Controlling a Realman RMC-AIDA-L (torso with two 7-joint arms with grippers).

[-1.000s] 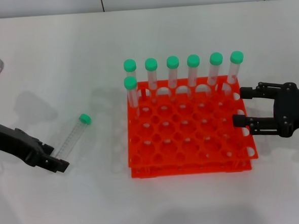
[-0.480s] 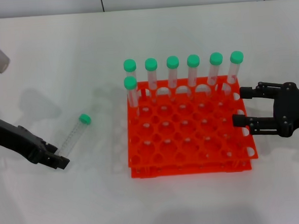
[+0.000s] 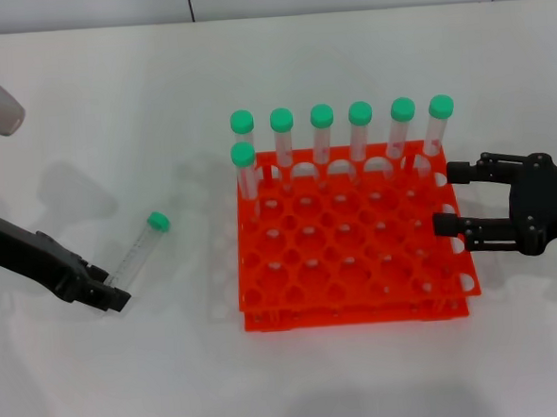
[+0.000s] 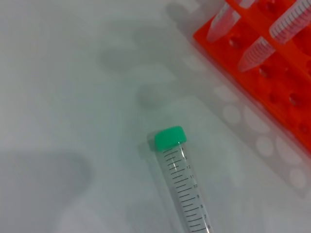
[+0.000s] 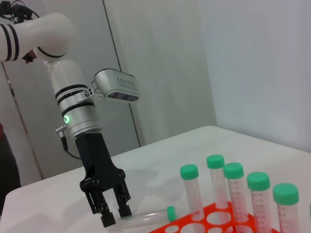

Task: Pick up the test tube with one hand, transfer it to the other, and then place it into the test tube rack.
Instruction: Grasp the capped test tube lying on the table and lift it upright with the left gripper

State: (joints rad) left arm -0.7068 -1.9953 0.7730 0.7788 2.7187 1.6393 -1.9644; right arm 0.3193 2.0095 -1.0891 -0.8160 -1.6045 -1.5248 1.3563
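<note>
The test tube (image 3: 136,252) lies flat on the white table, left of the rack, its green cap (image 3: 158,221) pointing away from me. It also shows close up in the left wrist view (image 4: 181,189). My left gripper (image 3: 110,296), on the green-lit arm, sits low at the tube's bottom end. In the right wrist view that gripper (image 5: 115,216) stands open, fingers either side of the tube's end (image 5: 145,216). The orange-red test tube rack (image 3: 353,314) stands at the centre. My right gripper (image 3: 445,198) hovers open at the rack's right edge, holding nothing.
Several identical green-capped tubes (image 3: 361,133) stand upright along the rack's far row, with one more (image 3: 244,171) in the second row at the left. The rack's corner (image 4: 272,73) shows in the left wrist view. Bare table surrounds the lying tube.
The left arm has shifted slightly, its gripper closing partway at the tube's bottom end. The tube and the right gripper have not moved.
</note>
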